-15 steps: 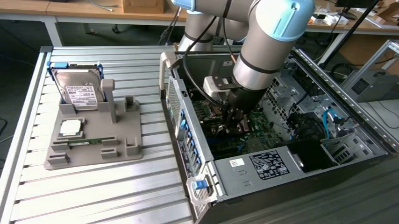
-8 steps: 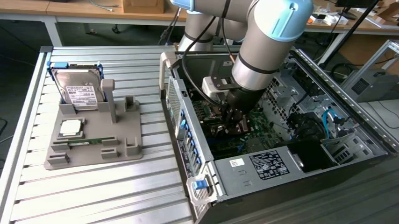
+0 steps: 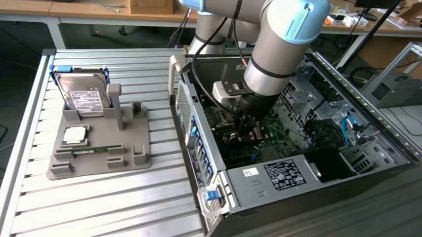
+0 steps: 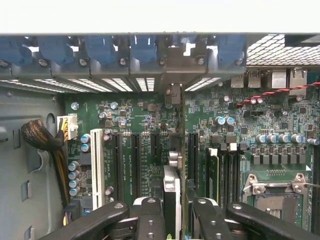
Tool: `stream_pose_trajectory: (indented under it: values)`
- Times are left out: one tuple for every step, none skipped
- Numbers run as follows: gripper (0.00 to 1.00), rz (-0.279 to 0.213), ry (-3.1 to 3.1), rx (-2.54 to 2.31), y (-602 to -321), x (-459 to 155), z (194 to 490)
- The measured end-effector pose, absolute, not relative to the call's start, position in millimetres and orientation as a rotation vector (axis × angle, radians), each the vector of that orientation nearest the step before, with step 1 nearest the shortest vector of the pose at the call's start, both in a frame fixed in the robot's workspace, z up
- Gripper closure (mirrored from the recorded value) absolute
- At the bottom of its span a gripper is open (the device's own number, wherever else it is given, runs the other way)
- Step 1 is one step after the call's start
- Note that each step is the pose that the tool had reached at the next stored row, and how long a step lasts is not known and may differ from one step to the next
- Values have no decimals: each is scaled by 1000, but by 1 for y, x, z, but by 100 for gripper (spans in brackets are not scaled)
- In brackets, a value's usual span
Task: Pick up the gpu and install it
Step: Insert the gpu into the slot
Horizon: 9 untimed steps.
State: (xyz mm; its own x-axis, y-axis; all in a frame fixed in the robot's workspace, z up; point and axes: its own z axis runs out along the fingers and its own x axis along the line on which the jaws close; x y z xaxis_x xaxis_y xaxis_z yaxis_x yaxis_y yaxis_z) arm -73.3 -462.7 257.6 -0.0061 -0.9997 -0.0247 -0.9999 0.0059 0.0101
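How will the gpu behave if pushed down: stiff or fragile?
Probably stiff: the gpu stands straight in the gripper, not bowed. Likely not fragile, being a solid card. It may tilt sideways, held only along one edge.

In the exterior view the robot arm [image 3: 277, 54] is covering much of the motherboard [image 3: 264, 140], and the gripper [image 3: 242, 129] is blocking the gpu. In the wrist view the gpu [image 4: 171, 200] is showing edge-on, running off the picture's edge between the fingers [image 4: 150, 220]. The hard drive [image 3: 84, 96] label is staying too small to read.
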Motion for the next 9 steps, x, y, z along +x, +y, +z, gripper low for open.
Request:
stream_pose_trajectory:
  values:
    - [73, 38, 2220, -2208, -462, -73, 258]
    - [73, 38, 2219, -2209, -462, -73, 258]
    - [73, 38, 2218, -2210, -461, -73, 258]
    - [73, 38, 2217, -2211, -461, -73, 257]
    - [73, 38, 2216, -2212, -461, -73, 257]
    - [73, 38, 2214, -2214, -461, -73, 257]
    - [73, 38, 2212, -2216, -461, -73, 257]
    - [73, 38, 2211, -2218, -461, -73, 257]
    - [73, 38, 2209, -2220, -461, -73, 257]
